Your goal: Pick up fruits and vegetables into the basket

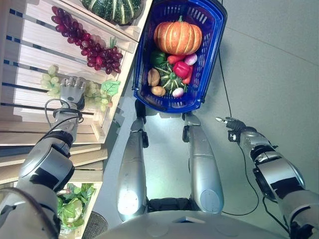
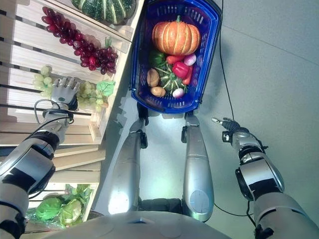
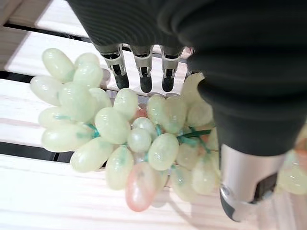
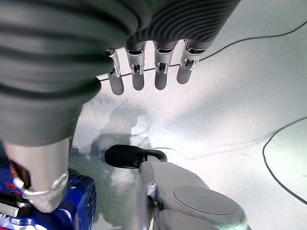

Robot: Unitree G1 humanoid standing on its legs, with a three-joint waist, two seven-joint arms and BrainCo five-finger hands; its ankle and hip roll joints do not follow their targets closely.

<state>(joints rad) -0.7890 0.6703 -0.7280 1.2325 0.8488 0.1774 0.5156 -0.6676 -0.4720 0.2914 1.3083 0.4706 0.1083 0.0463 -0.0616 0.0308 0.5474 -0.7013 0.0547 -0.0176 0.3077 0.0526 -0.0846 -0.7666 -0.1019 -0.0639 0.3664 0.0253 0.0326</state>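
Left wrist view shows the left hand [image 3: 144,72], fingers straight, over green grapes [image 3: 124,134] on the wooden shelf [image 1: 30,59]; they look knobbly and light, best gripped around the bunch's middle.

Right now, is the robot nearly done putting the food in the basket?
Partly. The blue basket already holds a pumpkin, a red pepper and other vegetables. The left hand is over the green grapes on the wooden shelf, fingers straight, nothing gripped yet. The purple grapes are left. The right hand hangs open, empty.
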